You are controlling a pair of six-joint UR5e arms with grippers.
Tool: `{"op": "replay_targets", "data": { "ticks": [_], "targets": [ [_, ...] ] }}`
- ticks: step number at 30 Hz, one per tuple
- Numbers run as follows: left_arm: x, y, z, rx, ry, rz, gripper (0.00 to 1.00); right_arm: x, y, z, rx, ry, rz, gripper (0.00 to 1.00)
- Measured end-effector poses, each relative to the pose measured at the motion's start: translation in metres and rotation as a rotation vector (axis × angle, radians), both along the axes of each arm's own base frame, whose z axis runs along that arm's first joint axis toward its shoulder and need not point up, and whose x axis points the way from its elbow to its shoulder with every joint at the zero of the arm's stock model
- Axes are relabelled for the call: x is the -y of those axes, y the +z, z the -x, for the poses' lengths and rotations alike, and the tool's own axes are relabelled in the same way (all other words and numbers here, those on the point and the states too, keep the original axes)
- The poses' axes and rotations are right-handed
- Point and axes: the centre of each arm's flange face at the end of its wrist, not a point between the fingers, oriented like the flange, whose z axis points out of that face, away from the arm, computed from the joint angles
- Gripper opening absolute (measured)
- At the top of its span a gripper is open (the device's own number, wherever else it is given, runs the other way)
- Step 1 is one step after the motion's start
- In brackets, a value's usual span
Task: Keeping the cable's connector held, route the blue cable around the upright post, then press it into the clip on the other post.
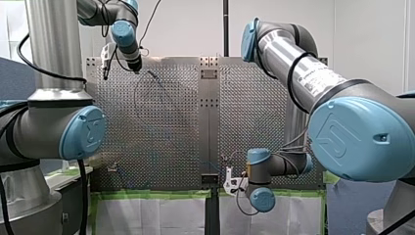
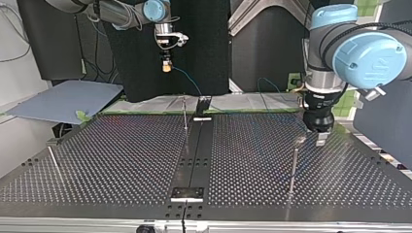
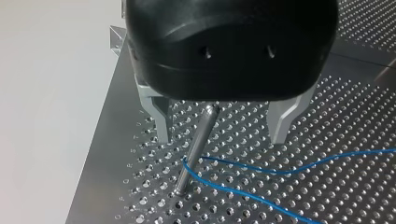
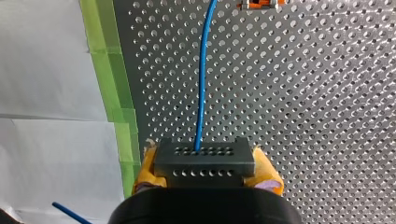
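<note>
Our left gripper (image 3: 220, 139) stands spread wide over the upright post (image 3: 196, 144). Its black body sits above the post's top, and its two metal fingers (image 3: 161, 119) hang one on each side, touching neither the post nor the cable. The blue cable (image 3: 280, 170) bends around the post low down, near its foot, and touches it there. From that bend two runs lead off across the perforated table (image 3: 355, 107) on the same side, a little apart from each other. The post stands near the table's edge.

Our right gripper (image 4: 205, 169) is clamped on the connector (image 4: 204, 156), a dark grey block with rows of small holes, with the yellow pads (image 4: 270, 175) pressed against the block's two ends. The cable leaves the block's front face and runs straight ahead of the gripper over the table, towards a small orange piece (image 4: 259, 4) at the limit of that view — what that piece is we cannot tell. Beside the gripper, green tape (image 4: 109, 70) borders the table, with white sheeting (image 4: 46, 70) beyond it.

In the top view the right gripper hangs above the table's far edge, left of the middle, well apart from the left gripper at the view's right. Between them a thin post (image 2: 185, 115) rises beside the dark middle strip (image 2: 197, 155) — whether it carries a clip we cannot tell.
</note>
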Motion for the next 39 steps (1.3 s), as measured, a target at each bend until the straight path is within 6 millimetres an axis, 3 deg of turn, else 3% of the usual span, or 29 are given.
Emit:
{"op": "replay_targets", "data": {
  "ticks": [19,25,33,39],
  "targets": [
    [0.008,-0.004,-0.005,0.001,-0.066,-0.023,1.00,0.000,0.000,0.000,0.006,0.000,0.000,0.00],
    [0.029,-0.007,-0.019,-0.001,-0.158,-0.067,1.00,0.000,0.001,-0.001,0.006,0.008,0.004,0.00],
    [0.061,0.013,-0.033,0.094,-0.191,-0.113,1.00,-0.001,0.001,-0.003,0.006,0.016,0.007,0.00],
    [0.087,-0.005,-0.042,0.082,-0.196,-0.143,1.00,-0.001,0.001,-0.003,0.005,0.017,0.008,0.00]
  ]
}}
